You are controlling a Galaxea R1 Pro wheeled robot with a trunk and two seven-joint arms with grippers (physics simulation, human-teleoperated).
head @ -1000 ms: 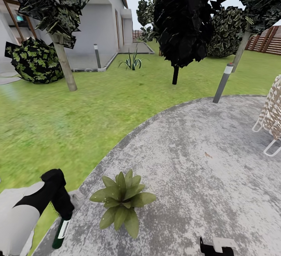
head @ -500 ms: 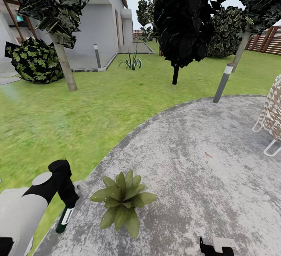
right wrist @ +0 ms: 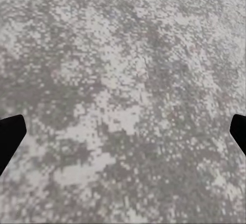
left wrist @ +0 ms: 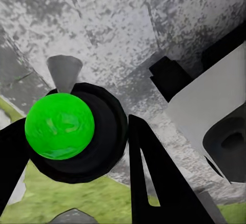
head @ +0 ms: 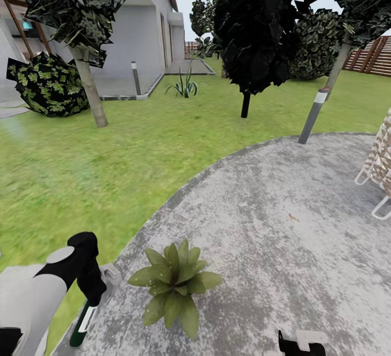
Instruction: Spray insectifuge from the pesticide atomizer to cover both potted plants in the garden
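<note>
Across the garden, lawn (head: 81, 171) wraps a grey patio (head: 282, 225), and one plant (head: 175, 286) sits near the patio's edge. Just left of it the left gripper (head: 87, 291) is clamped on the atomizer (head: 81, 324), which hangs head-up over the patio rim; the left wrist view looks down on its green top (left wrist: 60, 125) between the fingers (left wrist: 154, 183). The bottle looks light, stiff and smooth — slippery, so a grip high by the head suits spraying. How much liquid it holds cannot be judged. The right gripper (right wrist: 123, 131) hovers spread wide over bare stone, holding nothing.
</note>
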